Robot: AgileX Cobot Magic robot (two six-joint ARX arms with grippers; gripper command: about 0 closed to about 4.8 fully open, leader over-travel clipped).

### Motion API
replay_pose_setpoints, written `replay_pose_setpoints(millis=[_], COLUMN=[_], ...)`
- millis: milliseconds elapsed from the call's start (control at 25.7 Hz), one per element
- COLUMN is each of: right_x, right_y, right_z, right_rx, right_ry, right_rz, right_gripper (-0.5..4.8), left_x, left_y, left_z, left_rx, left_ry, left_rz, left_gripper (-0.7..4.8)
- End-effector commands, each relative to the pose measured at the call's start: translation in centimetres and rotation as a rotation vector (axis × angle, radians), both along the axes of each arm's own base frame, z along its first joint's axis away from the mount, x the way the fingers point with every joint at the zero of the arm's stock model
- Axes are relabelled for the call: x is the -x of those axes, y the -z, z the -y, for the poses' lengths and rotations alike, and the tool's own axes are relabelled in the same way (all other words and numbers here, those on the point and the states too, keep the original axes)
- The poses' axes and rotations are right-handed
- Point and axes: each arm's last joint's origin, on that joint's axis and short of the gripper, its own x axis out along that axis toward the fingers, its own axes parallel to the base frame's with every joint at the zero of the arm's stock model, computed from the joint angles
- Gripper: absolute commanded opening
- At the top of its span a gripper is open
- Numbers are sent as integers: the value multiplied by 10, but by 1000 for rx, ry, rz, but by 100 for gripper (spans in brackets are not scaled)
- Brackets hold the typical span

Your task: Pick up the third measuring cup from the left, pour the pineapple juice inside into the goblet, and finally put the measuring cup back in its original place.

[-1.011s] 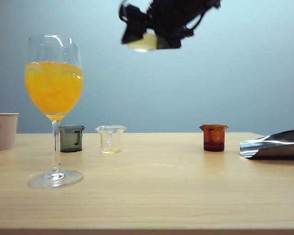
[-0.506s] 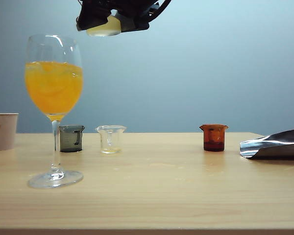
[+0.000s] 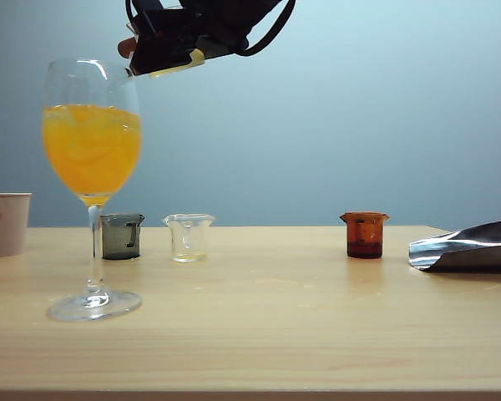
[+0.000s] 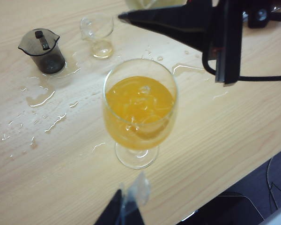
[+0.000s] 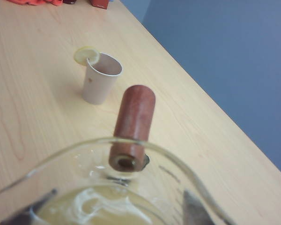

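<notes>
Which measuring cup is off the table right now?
The third measuring cup, clear with a reddish-brown stub handle, held tilted by the right gripper above the goblet. The grey cup, flared clear cup and amber cup stand on the table.

The exterior view looks level across the tabletop from low at its front edge, facing the blue back wall. The goblet stands near this camera.

The left wrist view looks steeply down on the same goblet from above, quite near, with a tabletop edge cutting across one corner.

The right wrist view sits very close behind the third measuring cup and looks over its rim, along the tabletop toward a paper cup.

The exterior and left wrist views share the goblet, a grey cup and a clear cup.
</notes>
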Motion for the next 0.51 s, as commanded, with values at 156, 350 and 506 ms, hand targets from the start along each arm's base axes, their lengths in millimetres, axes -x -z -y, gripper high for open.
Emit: replay_pose_setpoints(millis=[156, 350, 506], right_x=[0, 3, 9], right_y=[-7, -5, -5], right_z=[0, -2, -7], right_rx=[-8, 16, 23], right_ry=[-9, -21, -43], right_rz=[55, 47, 42], right_gripper=[107, 107, 107], left_x=[1, 1, 0], left_y=[-2, -2, -2], left_z=[0, 0, 0], left_rx=[10, 10, 10], left_ry=[-3, -3, -2], left_rz=[15, 15, 15], left_gripper=[-4, -4, -5])
